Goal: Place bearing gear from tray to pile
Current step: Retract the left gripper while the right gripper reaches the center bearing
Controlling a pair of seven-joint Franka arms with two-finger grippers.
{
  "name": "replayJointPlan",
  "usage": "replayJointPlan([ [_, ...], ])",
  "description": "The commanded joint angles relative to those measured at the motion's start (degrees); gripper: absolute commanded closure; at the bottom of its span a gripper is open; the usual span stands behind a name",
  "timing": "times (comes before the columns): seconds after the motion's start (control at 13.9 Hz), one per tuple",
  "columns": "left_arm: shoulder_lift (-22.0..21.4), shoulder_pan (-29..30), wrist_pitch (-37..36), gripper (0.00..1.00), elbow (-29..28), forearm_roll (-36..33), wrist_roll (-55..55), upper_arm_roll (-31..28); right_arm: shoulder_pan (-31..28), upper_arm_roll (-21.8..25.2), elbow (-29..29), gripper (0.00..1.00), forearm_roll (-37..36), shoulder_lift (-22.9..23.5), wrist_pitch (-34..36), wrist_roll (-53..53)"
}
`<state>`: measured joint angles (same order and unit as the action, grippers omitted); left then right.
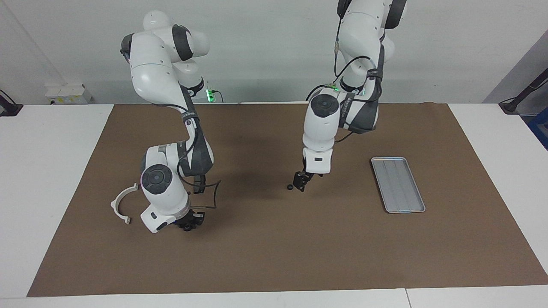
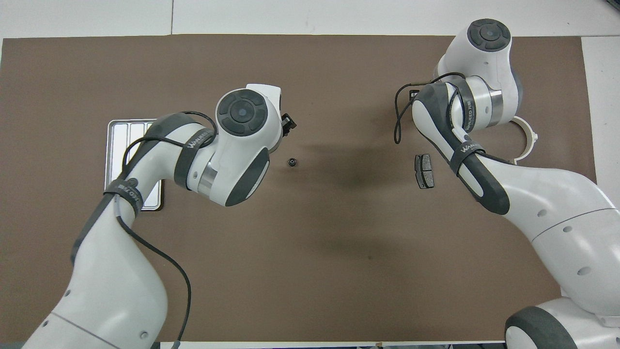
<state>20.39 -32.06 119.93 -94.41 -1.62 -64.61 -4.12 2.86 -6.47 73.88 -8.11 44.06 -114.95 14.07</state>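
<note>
Bearing gear [image 1: 290,187] beside left gripper [image 1: 301,182]

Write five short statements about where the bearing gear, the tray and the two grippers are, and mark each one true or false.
1. The bearing gear lies on the brown mat, not in the tray. True.
2. The tray holds several small parts. False: no part shows in it in the facing view.
3. The left gripper is beside the bearing gear, near the middle of the mat. True.
4. The right gripper is over the tray. False: it is at the right arm's end, near the white bracket.
5. A dark brake pad lies in the tray. False: it lies on the mat near the bracket.
</note>
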Motion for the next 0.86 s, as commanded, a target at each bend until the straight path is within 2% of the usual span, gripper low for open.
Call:
replayJointPlan([
  [0.0,-8.77,6.37,-8.27,0.00,-1.66,-0.84,9.19,0.61,2.40,0.49,-0.05,0.00,-0.24,-0.47,1.83,1.22],
  [0.07,-10.88,8.92,-11.70,0.00,-1.31,-0.75,13.85,0.61,3.55,0.67,-0.66,0.00,-0.15,-0.90,4.45,2.96],
  [0.22,-13.00,13.66,-14.54,0.00,-1.56,-0.58,22.47,0.61,6.53,0.49,-6.26,0.00,2.99,-1.08,10.77,8.74],
  [0.29,-13.88,15.95,-15.68,0.00,-1.65,-0.40,26.08,0.61,8.02,0.58,-7.33,0.00,4.58,-1.08,11.50,12.35],
  [0.65,-19.24,24.13,-22.18,0.00,-2.18,0.83,37.96,0.61,14.97,0.67,-7.52,0.00,4.68,-1.00,9.67,26.42],
  [0.79,-20.56,25.37,-24.64,0.00,-2.18,1.01,41.83,0.52,17.61,0.76,-7.52,0.00,4.68,-1.00,8.52,32.13],
])
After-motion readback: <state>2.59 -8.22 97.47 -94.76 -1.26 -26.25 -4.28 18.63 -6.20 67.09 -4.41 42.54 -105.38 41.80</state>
